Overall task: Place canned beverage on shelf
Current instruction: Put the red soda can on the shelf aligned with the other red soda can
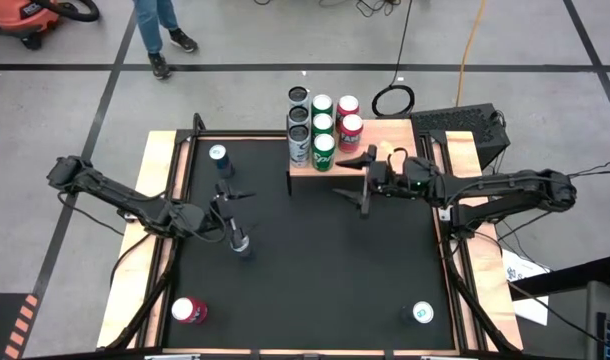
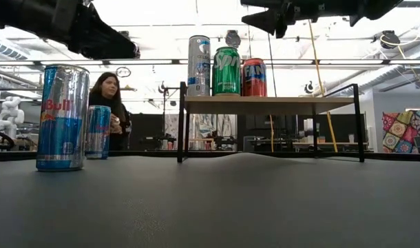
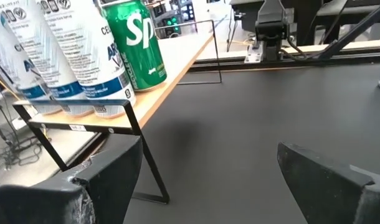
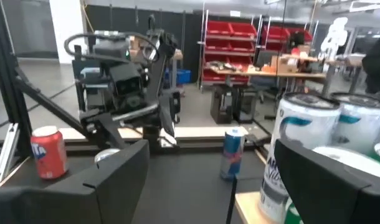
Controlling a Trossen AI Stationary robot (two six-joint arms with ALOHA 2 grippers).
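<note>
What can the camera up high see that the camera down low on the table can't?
Only the high view shows the red can and the green-topped can at the table's near edge, and both whole arms, the left gripper and right gripper with jaws open.

Only the low view shows a standing person's face behind the table and the room's ceiling.

Both show the shelf holding cans and the blue can standing on the table.
</note>
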